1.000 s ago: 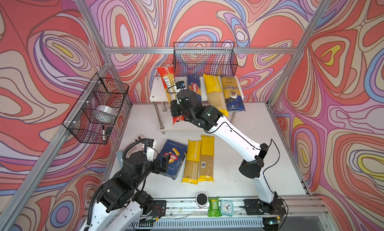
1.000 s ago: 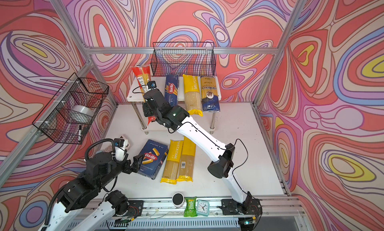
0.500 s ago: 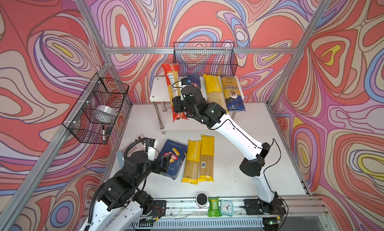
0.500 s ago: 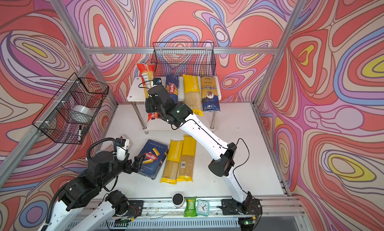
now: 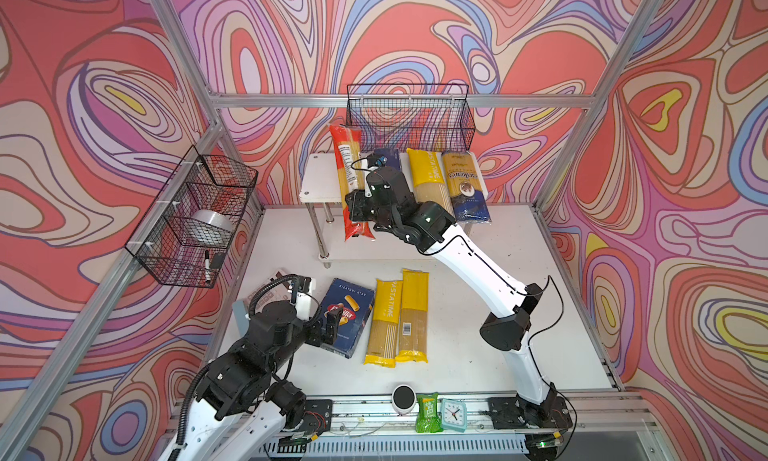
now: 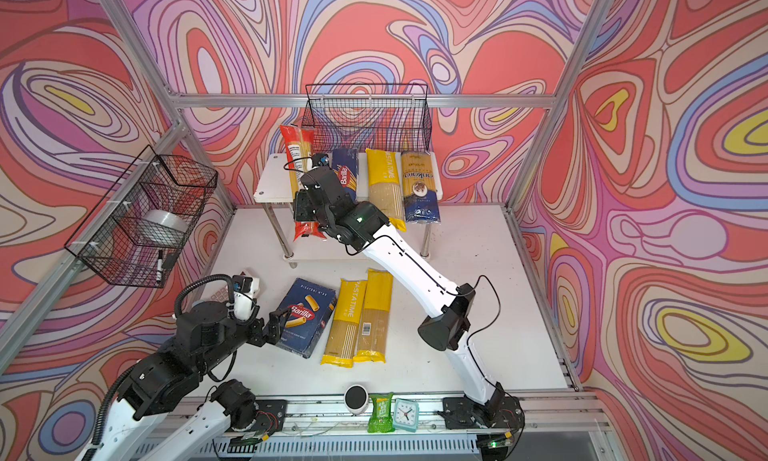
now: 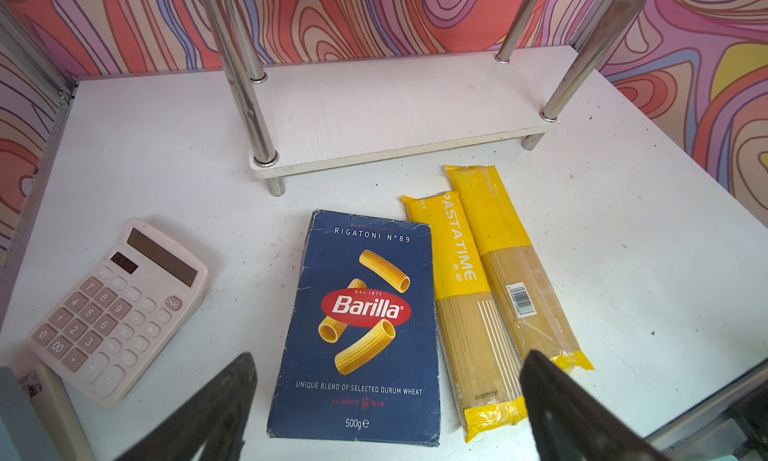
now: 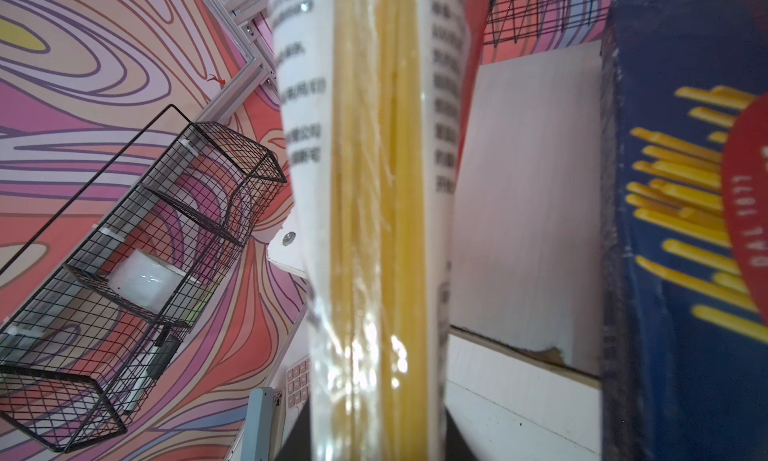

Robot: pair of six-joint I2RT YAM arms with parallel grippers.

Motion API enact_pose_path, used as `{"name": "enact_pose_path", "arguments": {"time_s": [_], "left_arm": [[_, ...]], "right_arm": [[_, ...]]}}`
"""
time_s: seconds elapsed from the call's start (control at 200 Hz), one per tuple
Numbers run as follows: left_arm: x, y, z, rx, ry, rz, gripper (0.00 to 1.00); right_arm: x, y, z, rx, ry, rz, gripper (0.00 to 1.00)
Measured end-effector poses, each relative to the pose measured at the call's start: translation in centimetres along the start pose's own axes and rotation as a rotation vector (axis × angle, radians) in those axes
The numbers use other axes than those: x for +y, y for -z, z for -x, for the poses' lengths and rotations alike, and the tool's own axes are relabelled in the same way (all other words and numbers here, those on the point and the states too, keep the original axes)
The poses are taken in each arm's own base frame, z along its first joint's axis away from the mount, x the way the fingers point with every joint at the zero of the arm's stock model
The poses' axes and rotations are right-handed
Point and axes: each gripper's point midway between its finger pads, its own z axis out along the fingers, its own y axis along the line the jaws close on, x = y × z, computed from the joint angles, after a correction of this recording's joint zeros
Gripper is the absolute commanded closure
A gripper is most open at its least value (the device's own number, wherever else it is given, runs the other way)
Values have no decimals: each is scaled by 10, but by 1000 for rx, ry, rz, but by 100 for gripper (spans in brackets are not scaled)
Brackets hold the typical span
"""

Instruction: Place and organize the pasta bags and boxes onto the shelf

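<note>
Red-ended packet (image 5: 345,147) gripped in my right jaws, arm stretched out to the shelf (image 5: 320,184) — packet held over the top board's left part, lower end past the front edge. Left arm is crouched low, jaws wide open above the rigatoni box (image 7: 357,313) on the table (image 7: 166,147). Only the left wrist view shows the calculator (image 7: 116,309) whole; the right wrist view shows the spaghetti box (image 8: 685,230) just beside the packet.

The shelf (image 5: 320,184) is being carried at the far side of the white table (image 5: 478,313). A spaghetti box (image 6: 347,172), a lone yellow packet (image 5: 430,176) and a gold and dark blue packet (image 5: 465,189) are being borne side by side on its upper board. Nearer, left of centre, a rigatoni box (image 5: 347,317), two yellow-ended packets (image 5: 384,322) and a calculator (image 7: 116,309) are being supported by the table.
</note>
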Motion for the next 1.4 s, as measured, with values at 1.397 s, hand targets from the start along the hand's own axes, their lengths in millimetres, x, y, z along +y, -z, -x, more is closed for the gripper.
{"name": "enact_pose_path", "arguments": {"time_s": [1.397], "left_arm": [[-3,24,48,-21,29,28,0]], "right_arm": [[-44,187,-112,236,306,171,38]]}}
